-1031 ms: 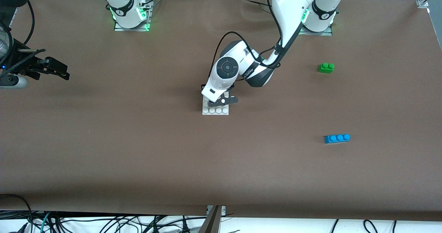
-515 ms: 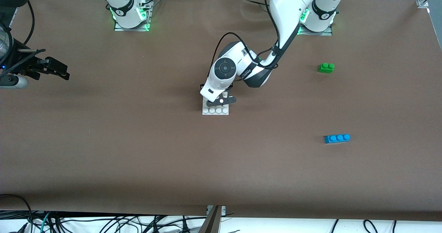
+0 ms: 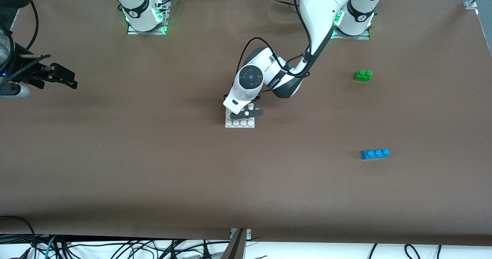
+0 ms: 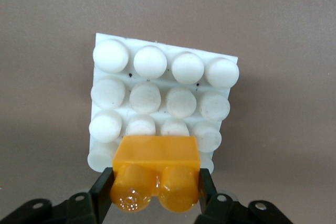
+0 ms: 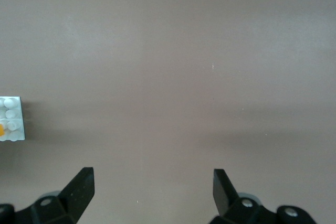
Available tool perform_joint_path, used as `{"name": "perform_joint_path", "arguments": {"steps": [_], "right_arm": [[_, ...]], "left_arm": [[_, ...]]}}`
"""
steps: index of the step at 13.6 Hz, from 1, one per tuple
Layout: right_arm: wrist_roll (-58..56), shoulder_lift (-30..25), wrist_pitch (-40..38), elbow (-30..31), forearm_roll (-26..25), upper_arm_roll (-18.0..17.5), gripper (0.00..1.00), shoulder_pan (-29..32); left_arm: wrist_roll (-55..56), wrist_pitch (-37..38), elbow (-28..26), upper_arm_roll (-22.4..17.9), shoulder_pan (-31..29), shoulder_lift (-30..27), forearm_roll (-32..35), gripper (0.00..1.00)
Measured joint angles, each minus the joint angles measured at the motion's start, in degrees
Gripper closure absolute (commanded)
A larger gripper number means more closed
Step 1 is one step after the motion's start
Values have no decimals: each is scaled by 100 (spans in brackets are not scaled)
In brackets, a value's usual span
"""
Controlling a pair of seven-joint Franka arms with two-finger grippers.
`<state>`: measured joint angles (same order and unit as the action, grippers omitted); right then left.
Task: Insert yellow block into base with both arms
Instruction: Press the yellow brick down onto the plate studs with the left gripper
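The yellow block is clamped between the left gripper's fingers, over the edge row of studs on the base, which lies flat on the worktop and extends out ahead of the fingertips. The right gripper waits with its fingers spread and holding nothing, over bare worktop at the right arm's end, the base well apart from them.

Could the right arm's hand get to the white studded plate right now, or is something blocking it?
Probably only partly. The right hand waits open over bare table, well off toward its own end, while the left hand sits over the base, holding the yellow block there.
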<state>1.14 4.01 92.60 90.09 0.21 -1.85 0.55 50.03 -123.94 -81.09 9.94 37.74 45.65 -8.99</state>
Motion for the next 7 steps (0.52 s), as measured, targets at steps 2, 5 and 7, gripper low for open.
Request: {"name": "perform_joint_path", "arguments": {"steps": [2, 5, 7], "right_arm": [[0, 0, 0, 0, 0, 0, 0, 0], [0, 0, 0, 0, 0, 0, 0, 0], [0, 0, 0, 0, 0, 0, 0, 0]], "left_arm": [[-107, 0, 3, -27, 0, 0, 0, 100], [-170, -11, 4, -36, 1, 3, 0, 100], [-172, -112, 5, -36, 8, 18, 0, 100]]}}
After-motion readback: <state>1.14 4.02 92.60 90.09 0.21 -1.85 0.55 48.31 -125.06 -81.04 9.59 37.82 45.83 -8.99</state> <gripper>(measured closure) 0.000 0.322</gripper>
